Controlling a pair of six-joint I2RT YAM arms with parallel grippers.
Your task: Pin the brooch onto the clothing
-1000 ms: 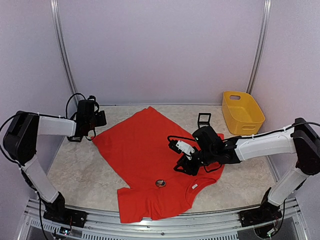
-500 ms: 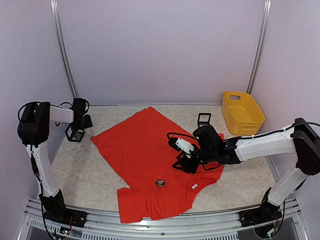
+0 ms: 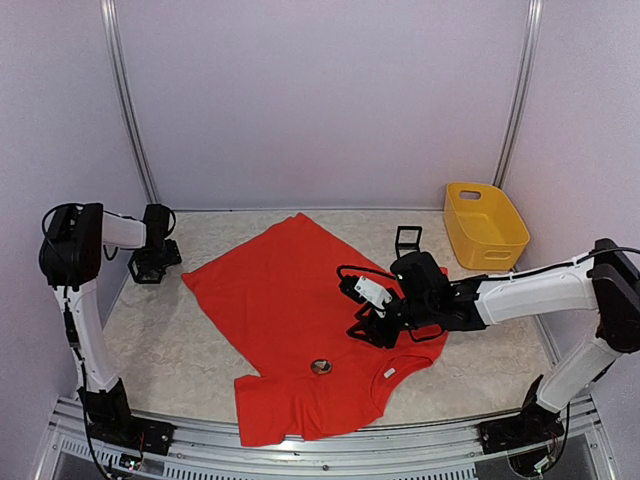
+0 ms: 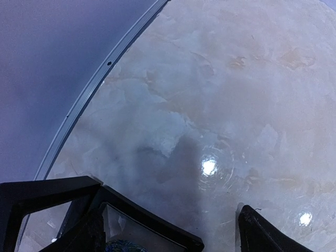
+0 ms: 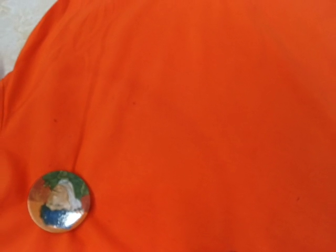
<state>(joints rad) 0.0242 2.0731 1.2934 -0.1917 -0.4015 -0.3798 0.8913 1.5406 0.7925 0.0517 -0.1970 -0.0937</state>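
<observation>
The clothing, a red T-shirt (image 3: 290,310), lies spread flat on the table with its white neck label (image 3: 388,372) near the front. The brooch (image 3: 321,367), a round picture badge, sits on the fabric close to the collar and shows low on the left in the right wrist view (image 5: 59,201). My right gripper (image 3: 372,330) hovers over the shirt (image 5: 210,105) to the right of the brooch, apart from it; its fingers do not show in its own view. My left gripper (image 3: 150,264) is off the shirt at the far left, open at a black frame-like stand.
A yellow bin (image 3: 485,225) stands at the back right. A small black stand (image 3: 407,240) sits just beyond the shirt's right edge. The side wall's metal rail (image 4: 94,89) runs close beside the left gripper.
The left arm swung back from the shirt's far left edge toward the wall, and its jaws spread wider. The right gripper stayed nearly in place above the shirt.
</observation>
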